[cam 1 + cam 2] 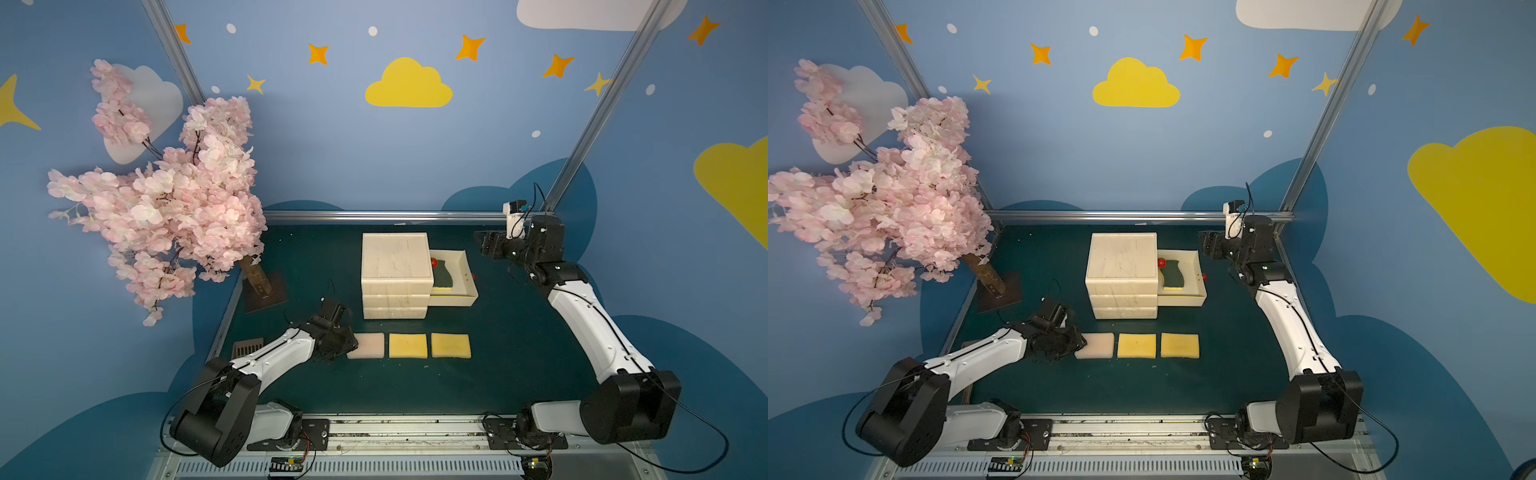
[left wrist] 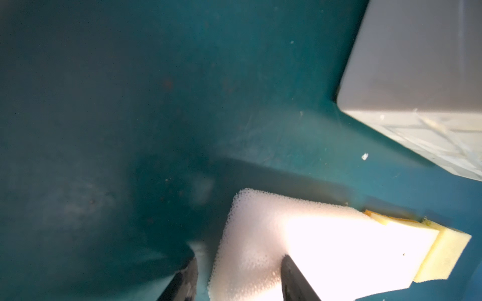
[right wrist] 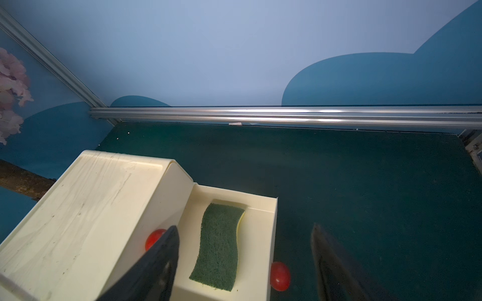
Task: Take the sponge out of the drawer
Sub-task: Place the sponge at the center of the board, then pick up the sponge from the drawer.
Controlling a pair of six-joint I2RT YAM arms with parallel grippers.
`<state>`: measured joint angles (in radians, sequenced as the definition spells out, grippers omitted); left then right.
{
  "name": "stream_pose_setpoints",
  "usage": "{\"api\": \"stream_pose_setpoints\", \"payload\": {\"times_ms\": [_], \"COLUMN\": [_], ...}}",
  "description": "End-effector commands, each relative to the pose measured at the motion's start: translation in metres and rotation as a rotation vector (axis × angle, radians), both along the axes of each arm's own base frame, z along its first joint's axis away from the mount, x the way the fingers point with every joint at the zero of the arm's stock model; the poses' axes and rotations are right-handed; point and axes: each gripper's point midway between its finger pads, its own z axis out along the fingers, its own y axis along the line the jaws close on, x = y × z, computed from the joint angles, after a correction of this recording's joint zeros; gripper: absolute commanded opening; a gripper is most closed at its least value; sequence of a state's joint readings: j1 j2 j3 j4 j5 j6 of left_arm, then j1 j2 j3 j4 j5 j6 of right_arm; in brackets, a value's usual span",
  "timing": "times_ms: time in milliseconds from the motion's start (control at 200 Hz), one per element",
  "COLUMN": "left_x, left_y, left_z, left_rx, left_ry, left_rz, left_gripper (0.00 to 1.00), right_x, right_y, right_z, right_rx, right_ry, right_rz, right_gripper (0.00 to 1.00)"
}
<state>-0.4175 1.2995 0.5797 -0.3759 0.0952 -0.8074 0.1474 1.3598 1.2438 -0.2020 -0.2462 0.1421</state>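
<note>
At the left of both top views stands an artificial blossom tree (image 1: pixel 166 199), clear of the work area. Right of it, at lower centre, the left gripper (image 1: pixel 351 344) sits low over the green desk (image 1: pixel 291 390). In the left wrist view its jaws stand partly apart and astride the near edge of a pale pink foam pad (image 2: pixel 300 234); a gap shows beside one jaw, so nothing is clamped. Two yellow foam pads (image 1: pixel 408 345) (image 1: pixel 451 345) lie in a row to the right of the pink one. Above them, at frame centre, is the cream drawer unit (image 1: pixel 395 259). A lower drawer (image 1: pixel 467 270) is pulled out toward the right. The sponge (image 3: pixel 217 245) lies inside it, green face up, with a red round object (image 3: pixel 154 238) at the inner end and a red knob (image 3: pixel 280 276) on the front wall. Further right, the right gripper (image 1: pixel 481 244) hangs just beside and above the drawer, jaws wide apart and empty. Assessment: opening is complete. Descent, grasp, lift and removal of the sponge remain.
</note>
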Motion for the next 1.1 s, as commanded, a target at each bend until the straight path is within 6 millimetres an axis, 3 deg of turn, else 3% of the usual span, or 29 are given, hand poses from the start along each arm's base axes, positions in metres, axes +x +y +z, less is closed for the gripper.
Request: {"api": "stream_pose_setpoints", "payload": {"times_ms": [0, 240, 536, 691, 911, 1091], "left_x": [-0.008, -0.001, 0.014, 0.024, 0.053, 0.076], "left_y": [0.008, 0.0, -0.003, 0.003, -0.006, -0.039], "left_z": [-0.002, 0.009, 0.048, 0.076, 0.147, 0.219], "left_rx": [0.043, 0.013, -0.002, 0.038, 0.015, -0.135], "left_ry": [0.025, -0.022, -0.139, -0.22, -0.473, -0.742], "left_rz": [-0.007, -0.038, -0.064, -0.08, -0.138, -0.242], "left_gripper": [0.52, 0.52, 0.59, 0.64, 0.79, 0.98], "right_x": [0.001, 0.001, 0.001, 0.0, -0.014, -0.021], "right_y": [-0.003, -0.003, -0.003, -0.003, 0.018, 0.035], "right_z": [-0.011, -0.012, -0.017, -0.033, -0.073, -0.085], "right_rx": [-0.009, -0.01, -0.012, -0.021, -0.004, -0.015], "right_ry": [0.027, 0.031, 0.049, 0.099, 0.225, 0.302], "right_rz": [-0.01, -0.009, -0.011, -0.01, 0.12, 0.191], "right_gripper": [0.79, 0.79, 0.79, 0.79, 0.8, 0.83]}}
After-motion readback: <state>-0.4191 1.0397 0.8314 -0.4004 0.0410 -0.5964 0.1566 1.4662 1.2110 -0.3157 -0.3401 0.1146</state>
